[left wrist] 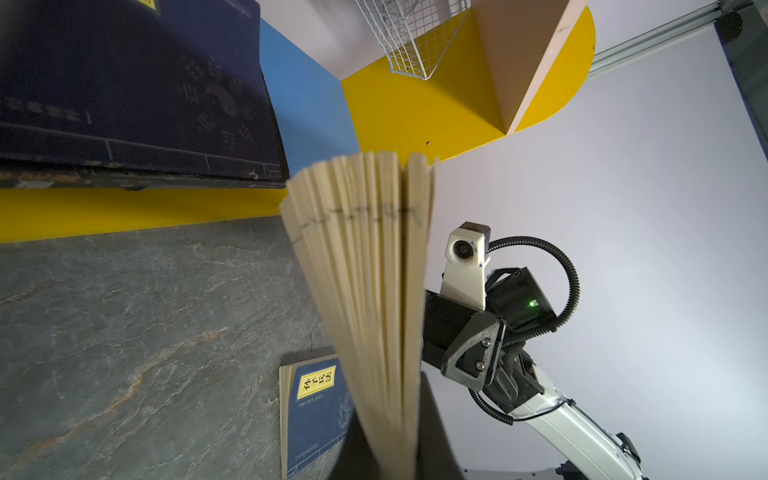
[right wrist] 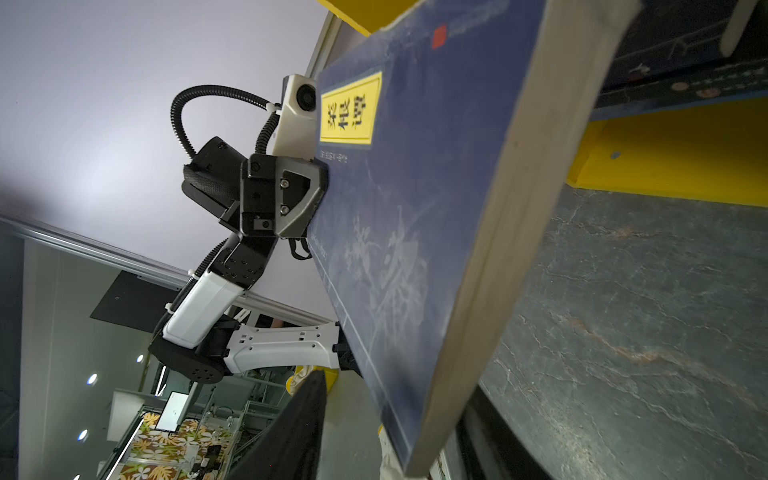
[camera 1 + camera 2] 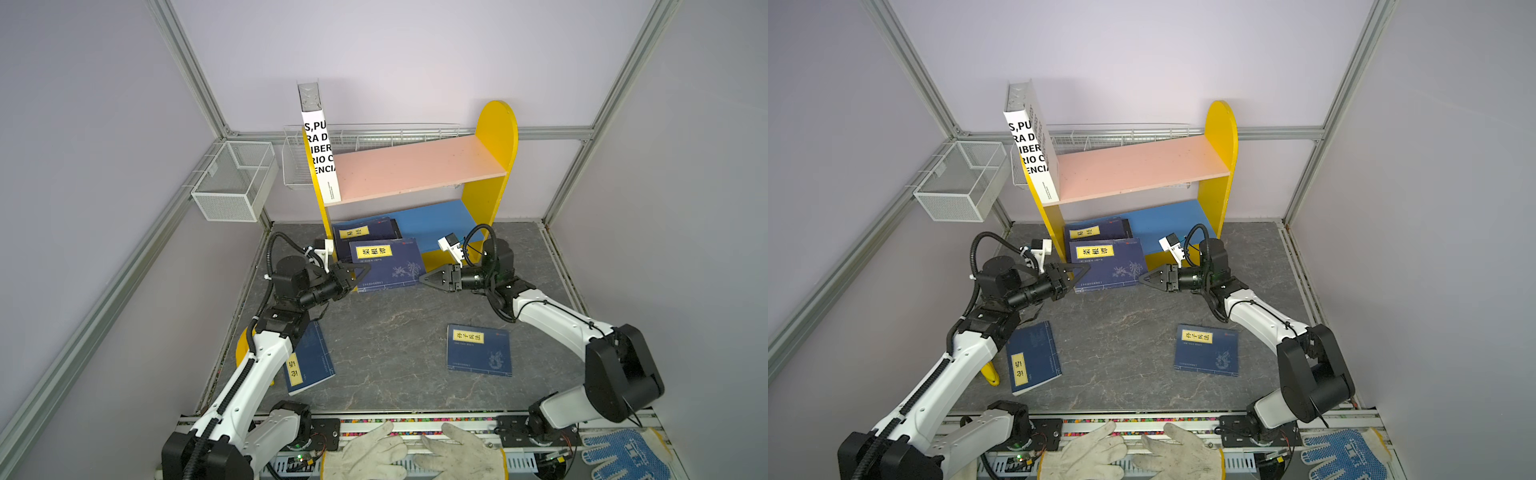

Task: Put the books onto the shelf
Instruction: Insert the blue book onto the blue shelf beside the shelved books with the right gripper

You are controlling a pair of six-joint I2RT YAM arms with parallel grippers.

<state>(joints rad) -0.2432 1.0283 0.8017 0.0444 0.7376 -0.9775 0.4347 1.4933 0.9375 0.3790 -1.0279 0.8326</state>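
Thin navy book (image 3: 386, 266); yellow title label (image 3: 374, 250); pale blossom print

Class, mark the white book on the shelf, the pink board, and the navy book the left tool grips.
white book (image 3: 319, 158): in a top view, lettered cover.
pink board (image 3: 415, 166): in a top view, bare middle.
gripped navy book (image 3: 390, 270): in a top view, cover's middle.

A wire basket (image 3: 232, 183) is hung on the side wall (image 3: 83, 166), a longer basket (image 3: 382, 137) behind; gloves (image 3: 374, 451) are laid in front.
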